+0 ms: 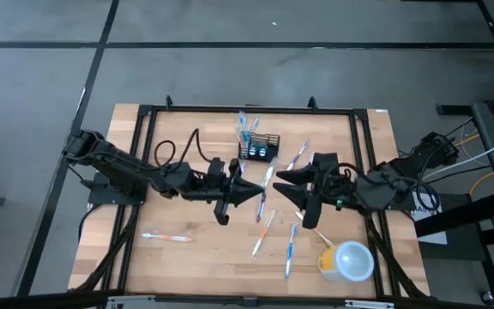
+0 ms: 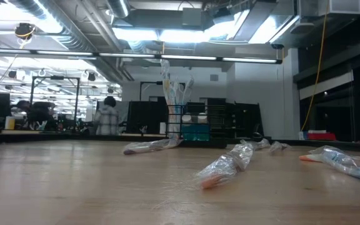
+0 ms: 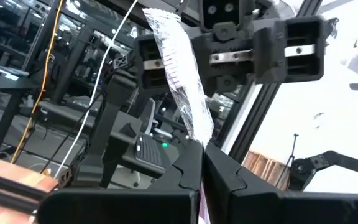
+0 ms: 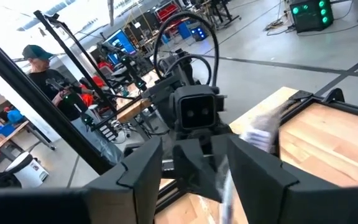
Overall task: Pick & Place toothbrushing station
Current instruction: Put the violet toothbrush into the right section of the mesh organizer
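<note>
The black mesh holder (image 1: 258, 148) stands at the table's far middle with several toothbrushes upright in it; it also shows in the low view (image 2: 183, 128). My left gripper (image 1: 258, 196) is raised over the table's middle, shut on a plastic-wrapped toothbrush (image 3: 182, 74). My right gripper (image 1: 288, 190) faces it close by, open, with its fingertips just short of the package and touching nothing. In the right wrist view (image 4: 197, 177) the package shows blurred between its fingers. My left gripper pinches the wrapped toothbrush between its two fingers near the middle of the package (image 3: 201, 138). The rest of the package sticks out on both sides of the fingertips. It is lifted clear of the table.
Wrapped toothbrushes lie loose on the wood: one near left (image 1: 165, 236), two near the middle (image 1: 264, 233) (image 1: 290, 249), one by the holder (image 1: 297, 156). A yellow cup with a pale lid (image 1: 347, 260) lies near right. A black frame (image 1: 144, 112) rims the table.
</note>
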Tool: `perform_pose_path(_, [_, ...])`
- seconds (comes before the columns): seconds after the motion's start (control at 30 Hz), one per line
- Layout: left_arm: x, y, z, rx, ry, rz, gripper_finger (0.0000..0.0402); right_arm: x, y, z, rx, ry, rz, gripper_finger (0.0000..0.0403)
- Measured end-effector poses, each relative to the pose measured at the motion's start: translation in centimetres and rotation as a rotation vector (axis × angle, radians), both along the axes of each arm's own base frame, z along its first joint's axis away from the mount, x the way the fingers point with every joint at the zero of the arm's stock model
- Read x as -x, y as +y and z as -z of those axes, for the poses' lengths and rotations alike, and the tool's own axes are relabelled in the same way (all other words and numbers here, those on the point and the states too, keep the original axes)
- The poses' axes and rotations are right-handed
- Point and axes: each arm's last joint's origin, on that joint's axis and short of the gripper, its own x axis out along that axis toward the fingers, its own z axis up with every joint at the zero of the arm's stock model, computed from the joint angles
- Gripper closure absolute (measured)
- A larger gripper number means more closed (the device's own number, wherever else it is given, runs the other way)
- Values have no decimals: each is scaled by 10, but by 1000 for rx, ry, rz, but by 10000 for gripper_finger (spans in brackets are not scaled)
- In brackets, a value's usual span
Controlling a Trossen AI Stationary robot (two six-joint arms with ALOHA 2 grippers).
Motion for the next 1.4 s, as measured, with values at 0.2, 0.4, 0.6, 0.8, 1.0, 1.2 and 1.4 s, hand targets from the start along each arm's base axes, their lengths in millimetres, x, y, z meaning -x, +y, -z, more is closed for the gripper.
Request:
perform_pose_path(0.2, [3, -7, -3, 15, -25, 4, 400, -1, -1, 0, 3, 3, 5, 219])
perform_pose_path(0.4, [7, -15, -5, 12, -50, 0, 400, -1, -2, 2, 13, 18, 11, 219])
perform_pose_path(0.6, [10, -23, -5, 24, -45, 6, 400, -3, -6, 2, 20, 24, 22, 219])
perform_pose_path(0.8, [11, -27, -5, 27, -42, 12, 400, -8, -12, 3, 16, 29, -7, 219])
perform_pose_path(1.0, [11, -27, -5, 31, -41, 11, 400, -13, -15, 4, 20, 26, -17, 219])
perform_pose_path(1.2, [11, -26, -5, 44, -41, 18, 400, -18, -14, 7, 24, 32, -23, 220])
perform_pose_path(1.4, [10, -30, -2, 52, -33, 31, 400, -20, -14, 5, 44, 19, -26, 247])
